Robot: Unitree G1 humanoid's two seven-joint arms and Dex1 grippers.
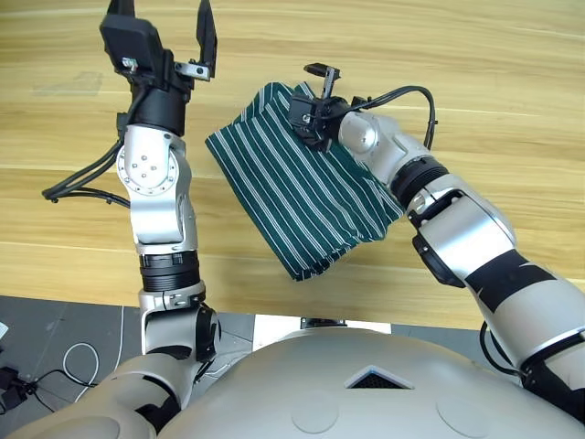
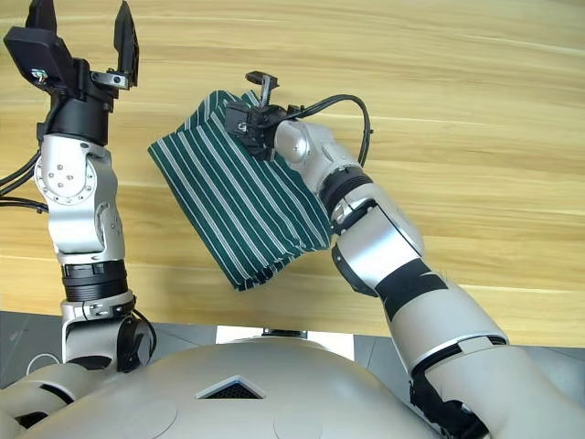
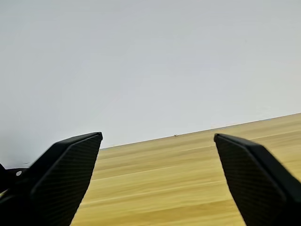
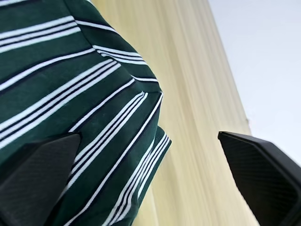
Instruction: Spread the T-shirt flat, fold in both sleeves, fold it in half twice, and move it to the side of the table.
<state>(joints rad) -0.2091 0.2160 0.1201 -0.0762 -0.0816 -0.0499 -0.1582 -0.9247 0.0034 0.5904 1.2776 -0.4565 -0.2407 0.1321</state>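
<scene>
Silver arm shells [image 1: 160,215], black joint rings [image 1: 169,272], cables [image 1: 64,190]; round cap [image 1: 146,167], perhaps six screws [image 1: 133,165]; black textured tool fingers [image 3: 66,179]

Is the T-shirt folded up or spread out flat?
Folded. The T-shirt lies on the table as a compact rectangle, no sleeves sticking out, with stacked layer edges showing at its near corner.

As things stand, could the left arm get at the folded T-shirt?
Probably yes: the left end effector is open beside the T-shirt, bare table between them; the right end effector occupies its far corner.
</scene>
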